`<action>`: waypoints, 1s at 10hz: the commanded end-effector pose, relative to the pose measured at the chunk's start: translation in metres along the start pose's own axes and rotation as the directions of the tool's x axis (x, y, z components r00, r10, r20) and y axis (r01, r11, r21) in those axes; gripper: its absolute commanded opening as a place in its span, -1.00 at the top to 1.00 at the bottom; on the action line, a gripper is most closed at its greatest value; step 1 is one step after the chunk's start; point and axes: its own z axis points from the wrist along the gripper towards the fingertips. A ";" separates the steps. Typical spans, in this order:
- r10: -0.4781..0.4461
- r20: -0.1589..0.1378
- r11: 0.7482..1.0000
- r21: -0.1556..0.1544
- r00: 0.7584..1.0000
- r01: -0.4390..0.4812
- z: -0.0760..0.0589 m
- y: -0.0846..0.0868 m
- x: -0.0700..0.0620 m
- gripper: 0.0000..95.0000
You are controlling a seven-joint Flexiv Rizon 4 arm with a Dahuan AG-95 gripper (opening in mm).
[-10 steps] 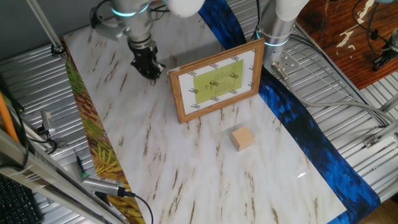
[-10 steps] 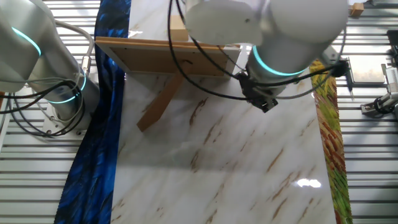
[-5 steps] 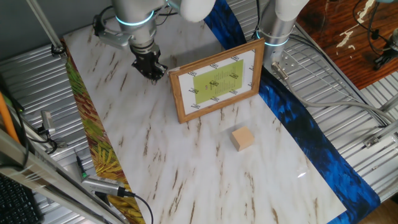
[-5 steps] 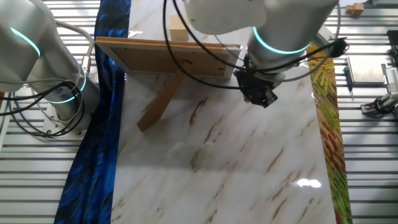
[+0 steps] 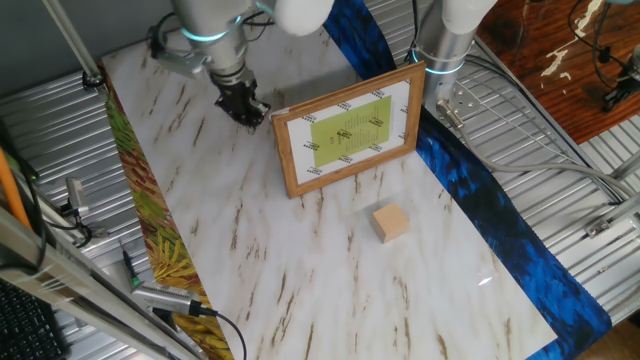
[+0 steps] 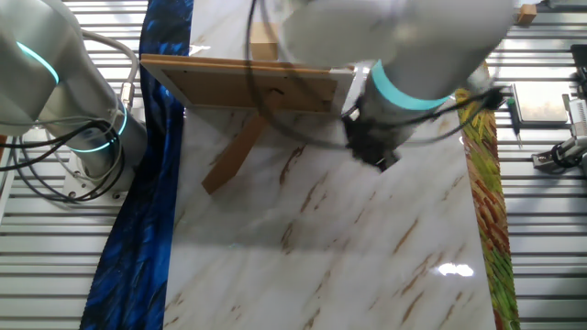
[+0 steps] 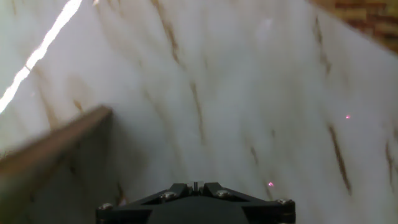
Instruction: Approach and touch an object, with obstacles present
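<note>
One frame stood between the arm and its target

One picture frame [image 5: 347,131] stood propped upright on the marble table [image 5: 300,290], its printed face turned toward the small wooden cube [image 5: 391,222], which sat alone on the open marble in front of it, near but not touching. The gripper [image 5: 246,111] hung low over the table on the opposite side, behind the frame and just off its end. From the other fixed view I could see the frame's back and its leaning strut [image 6: 237,157], with only the top of the cube [image 6: 263,48] peeping above the frame's upper edge. That view was blurred around the wrist, so the arm looked to be in motion.

I could not tell whether the fingers were parted or pressed together. The hand view showed only the dark base of the gripper [image 7: 196,202], a blurred wooden edge [image 7: 56,146] at the left that was probably part of the frame, and bare marble ahead.

To my eye the job was barely under way: the arm had yet to get round the obstacle. Doing it well meant swinging wide of the frame's near end, or lifting clear over its top, never brushing the wood, since a frame leaning on one strut would likely tip at a nudge. Only with the cube in plain sight should it drop, slowly, for a light touch.
</note>
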 end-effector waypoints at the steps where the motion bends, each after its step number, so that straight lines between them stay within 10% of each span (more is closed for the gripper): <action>1: 0.007 -0.006 1.000 0.000 1.000 -0.007 0.012 0.004 0.031 1.00; 3: 0.027 -0.002 1.000 0.001 1.000 -0.027 0.024 0.013 0.059 1.00; 10: 0.067 -0.015 0.998 0.005 0.998 -0.067 0.024 0.013 0.059 1.00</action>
